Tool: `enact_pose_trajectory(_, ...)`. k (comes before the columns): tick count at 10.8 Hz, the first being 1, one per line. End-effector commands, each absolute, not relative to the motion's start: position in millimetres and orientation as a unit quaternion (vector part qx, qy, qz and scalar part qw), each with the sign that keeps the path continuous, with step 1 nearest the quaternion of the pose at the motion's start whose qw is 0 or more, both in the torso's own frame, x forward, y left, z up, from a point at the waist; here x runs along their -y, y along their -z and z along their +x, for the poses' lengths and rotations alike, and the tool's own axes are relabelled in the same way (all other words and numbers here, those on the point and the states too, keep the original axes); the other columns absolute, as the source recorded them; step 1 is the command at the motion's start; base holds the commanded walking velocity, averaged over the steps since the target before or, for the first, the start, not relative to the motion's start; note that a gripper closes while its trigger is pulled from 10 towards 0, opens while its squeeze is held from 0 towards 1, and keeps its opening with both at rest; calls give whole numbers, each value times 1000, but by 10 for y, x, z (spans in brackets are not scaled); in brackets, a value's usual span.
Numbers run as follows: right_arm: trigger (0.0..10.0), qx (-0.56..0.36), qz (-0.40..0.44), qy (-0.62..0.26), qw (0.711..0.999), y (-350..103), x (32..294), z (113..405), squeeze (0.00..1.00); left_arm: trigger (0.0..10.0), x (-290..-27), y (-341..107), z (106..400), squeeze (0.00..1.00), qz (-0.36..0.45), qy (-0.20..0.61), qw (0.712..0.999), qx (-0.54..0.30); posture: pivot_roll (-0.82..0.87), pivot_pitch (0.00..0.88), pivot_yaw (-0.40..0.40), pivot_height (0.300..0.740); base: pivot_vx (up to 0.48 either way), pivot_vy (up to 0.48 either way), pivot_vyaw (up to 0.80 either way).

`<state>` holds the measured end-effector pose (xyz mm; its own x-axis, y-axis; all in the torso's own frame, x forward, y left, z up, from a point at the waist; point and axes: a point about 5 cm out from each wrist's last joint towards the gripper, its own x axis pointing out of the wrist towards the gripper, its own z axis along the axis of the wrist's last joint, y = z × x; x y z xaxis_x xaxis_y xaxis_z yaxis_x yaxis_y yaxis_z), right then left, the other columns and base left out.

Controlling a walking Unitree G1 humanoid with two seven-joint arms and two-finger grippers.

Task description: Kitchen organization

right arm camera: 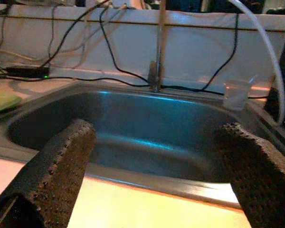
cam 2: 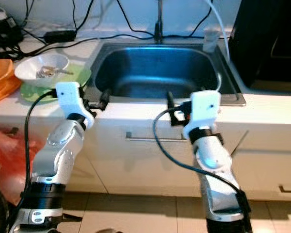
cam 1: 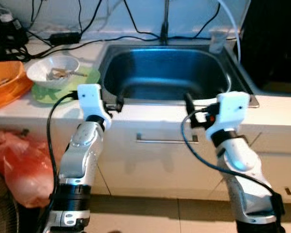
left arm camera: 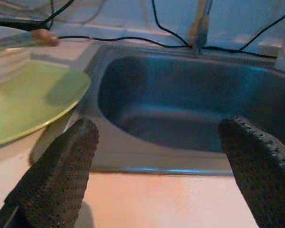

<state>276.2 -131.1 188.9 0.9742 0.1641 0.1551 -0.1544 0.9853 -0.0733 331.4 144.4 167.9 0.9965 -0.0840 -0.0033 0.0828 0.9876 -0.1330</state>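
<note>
Steel sink [cam 1: 165, 73] lies beyond both spread pincers, left [left arm camera: 152, 166] and right [right arm camera: 156, 171], seemingly at its front rim

text: none legible | labels: none | brands: none | numbers: none
</note>
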Motion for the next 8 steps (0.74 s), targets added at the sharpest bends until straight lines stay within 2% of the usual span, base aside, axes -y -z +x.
enact_pose_trajectory(1,10000,84,-34,-80,993,-1903,1301,2754,0,10000,-1486,-1653,3308,0,-62,29,998,-10,-18,19,32,740,0,0,0)
enact_pose_trajectory(3,10000,85,-34,-84,992,-1906,1294,2751,0,10000,-1517,-1653,3316,0,-59,19,998,-9,-19,19,31,740,0,0,0)
enact_pose_trajectory(5,10000,109,-21,-125,986,-1988,1189,2708,0,10000,-1680,-1720,3323,0,-55,-33,998,13,-20,20,29,740,0,0,0)
enact_pose_trajectory(8,10000,120,-18,-131,984,-2032,1177,2691,0,10000,-1705,-1758,3311,0,-54,-39,998,24,-18,23,27,740,0,0,0)
